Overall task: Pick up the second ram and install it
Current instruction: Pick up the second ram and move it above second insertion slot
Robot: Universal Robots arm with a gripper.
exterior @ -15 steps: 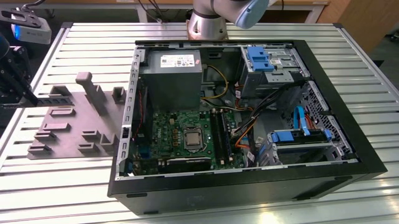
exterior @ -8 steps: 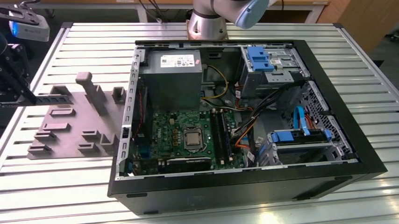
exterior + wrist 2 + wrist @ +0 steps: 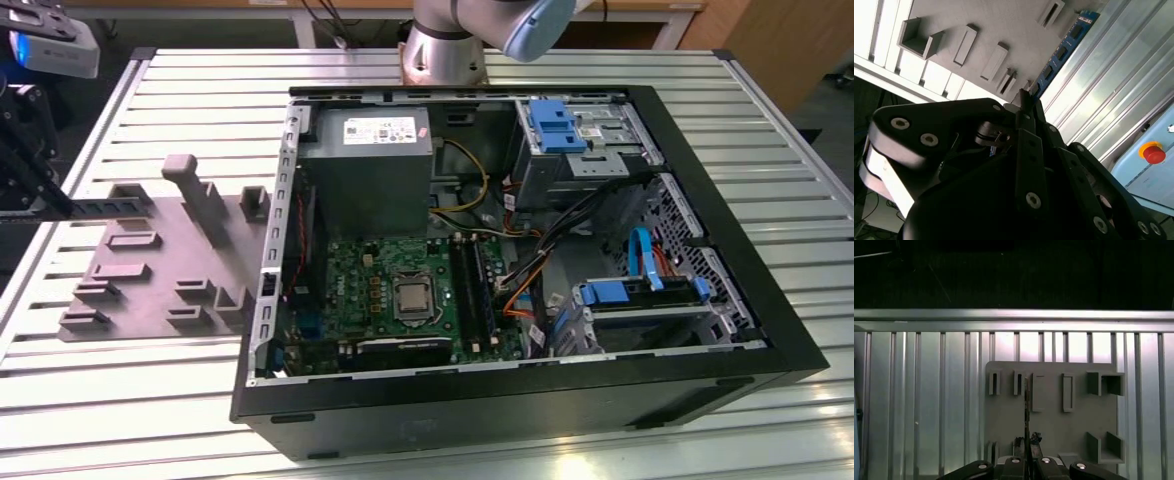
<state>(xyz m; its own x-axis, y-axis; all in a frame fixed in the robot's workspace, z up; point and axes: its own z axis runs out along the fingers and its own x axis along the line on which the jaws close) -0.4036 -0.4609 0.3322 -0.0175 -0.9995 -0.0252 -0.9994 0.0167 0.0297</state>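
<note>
Second ram, a long thin blue memory stick (image 3: 1064, 47), sits clamped edge-on in the closed black gripper (image 3: 1026, 440). Its long axis runs straight out from the gripper over the grey plastic fixture plate (image 3: 1054, 425). Open black computer case (image 3: 534, 400) well apart, toward the exterior view's right.

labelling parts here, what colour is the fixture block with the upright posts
Plain grey, the flat plastic fixture block with upright posts; clearest in the exterior view.
</note>
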